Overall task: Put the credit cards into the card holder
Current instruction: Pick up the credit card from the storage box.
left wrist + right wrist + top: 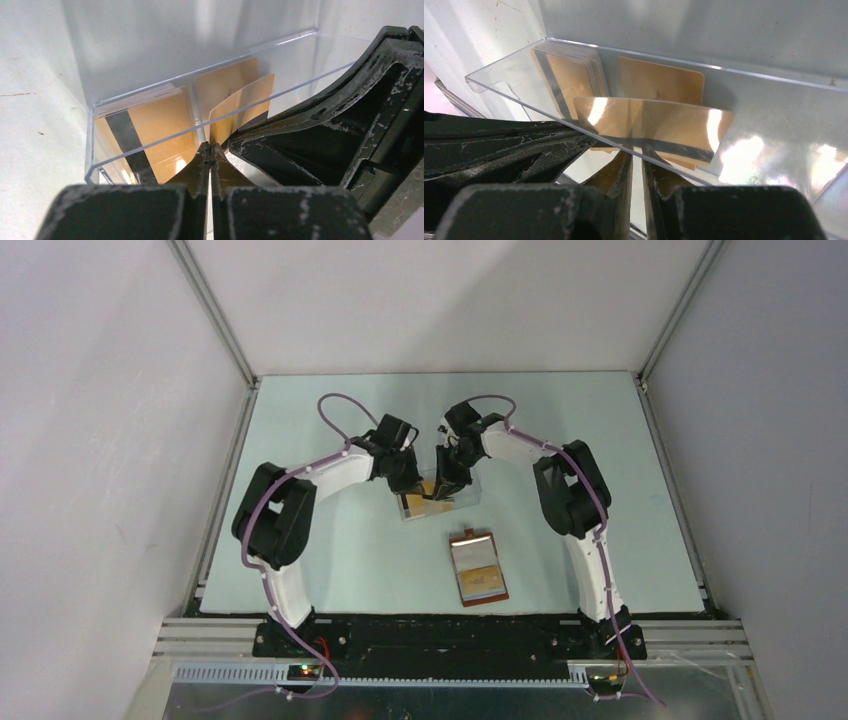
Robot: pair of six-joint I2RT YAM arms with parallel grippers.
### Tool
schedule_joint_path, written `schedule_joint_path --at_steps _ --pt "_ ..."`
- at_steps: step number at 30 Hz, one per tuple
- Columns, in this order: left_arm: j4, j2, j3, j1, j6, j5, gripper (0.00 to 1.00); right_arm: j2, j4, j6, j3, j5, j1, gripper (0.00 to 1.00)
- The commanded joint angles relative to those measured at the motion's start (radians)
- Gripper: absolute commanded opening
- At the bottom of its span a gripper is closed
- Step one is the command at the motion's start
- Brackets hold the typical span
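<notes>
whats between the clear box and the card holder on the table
Nothing: the top view shows only bare table between the clear box and the card holder.

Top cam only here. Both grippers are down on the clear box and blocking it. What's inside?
Observer: A stack of credit cards sits at one end, dark stripes showing.
Operator: Any card loose from the stack?
Observer: Yes. One loose card stands tilted up off the floor, right by the fingertips of both arms.
Operator: Left jaws?
Observer: The left gripper is pressed fully shut. I can't tell whether it pinches that card.
</notes>
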Motion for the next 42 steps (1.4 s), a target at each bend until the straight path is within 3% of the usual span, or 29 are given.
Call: schedule_joint_path --at_steps 1,8,16,22,32,42 --pt "0.068 -0.056 0.006 -0.009 -0.016 0.063 0.00 -0.074 0.008 0.005 -0.018 0.009 -0.013 0.17" --pt "0.081 -0.121 -0.021 -0.004 -0.017 0.063 0.00 -0.191 -0.031 -0.023 -0.036 0.014 -0.065 0.21" --pt "0.104 -0.200 -0.052 0.013 -0.028 0.088 0.00 -0.339 0.044 -0.023 -0.169 -0.026 -0.122 0.59" --pt "0.120 -0.289 -0.079 0.023 -0.030 0.095 0.00 -0.423 0.084 -0.017 -0.214 -0.067 -0.148 0.75" --pt "0.120 -0.325 -0.103 0.039 -0.034 0.102 0.00 -0.437 0.096 -0.010 -0.231 -0.122 -0.159 0.79" --pt "0.127 -0.505 -0.115 0.046 -0.066 0.175 0.00 -0.561 0.172 0.026 -0.322 -0.261 -0.221 0.88"
